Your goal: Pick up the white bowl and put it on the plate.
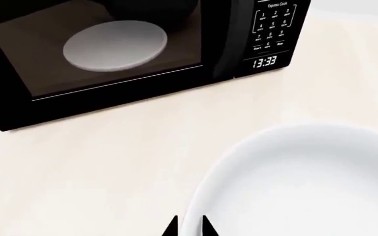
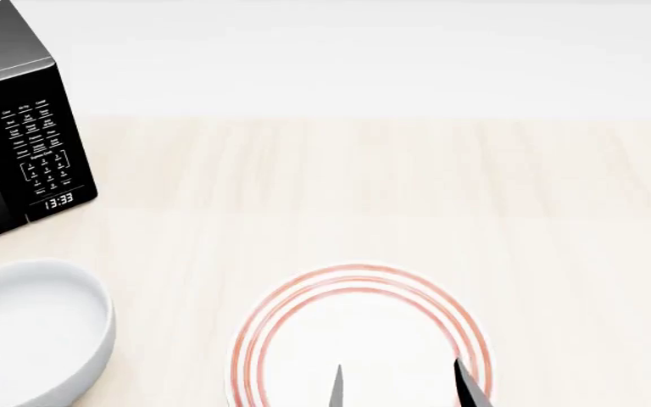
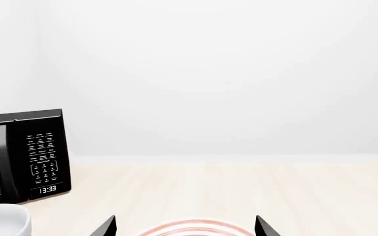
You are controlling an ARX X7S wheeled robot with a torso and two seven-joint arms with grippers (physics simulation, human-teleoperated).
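My left gripper (image 1: 189, 226) straddles the white bowl's (image 2: 31, 326) rim, one fingertip each side; whether it's actually clamped I can't tell, since only the tips show. The bowl sits on the pale table (image 2: 416, 186), just in front of the microwave (image 2: 14, 127) and left of the plate (image 2: 359, 335). My right gripper (image 2: 399, 381) hangs over the plate, fingers spread apart.

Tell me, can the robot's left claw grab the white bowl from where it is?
Probably yes. The left claw already sits at the white bowl's rim, one fingertip on each side of the wall. Nothing blocks it; the microwave stands well apart. Whether it is squeezing yet, I cannot tell.
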